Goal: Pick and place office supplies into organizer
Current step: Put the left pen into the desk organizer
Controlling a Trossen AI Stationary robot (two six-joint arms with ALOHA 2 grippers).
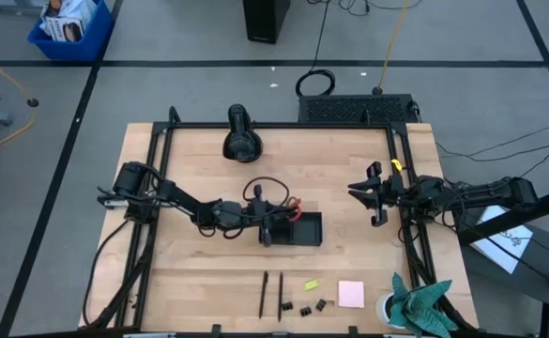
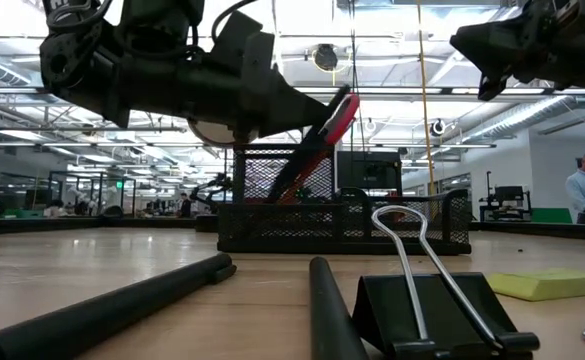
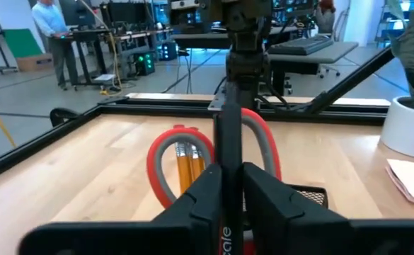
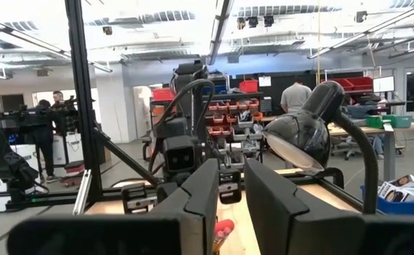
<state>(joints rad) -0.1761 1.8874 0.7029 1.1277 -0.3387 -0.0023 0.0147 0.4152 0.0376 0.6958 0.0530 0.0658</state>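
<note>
The left gripper [image 1: 268, 228] hovers at the organizer [image 1: 304, 229], its fingers [image 3: 267, 205] closed on a black pen [image 3: 228, 142] that stands upright between them. Just beyond the fingers, the red-handled scissors [image 3: 175, 159] and orange pencils [image 3: 187, 164] sit in the organizer. The right gripper [image 1: 372, 195] waits well apart, its fingers [image 4: 274, 202] slightly parted around nothing

White letters reading "cale" run along the black pen [image 3: 228, 177] in the left wrist view; the start is hidden. Nothing else is legible.
</note>
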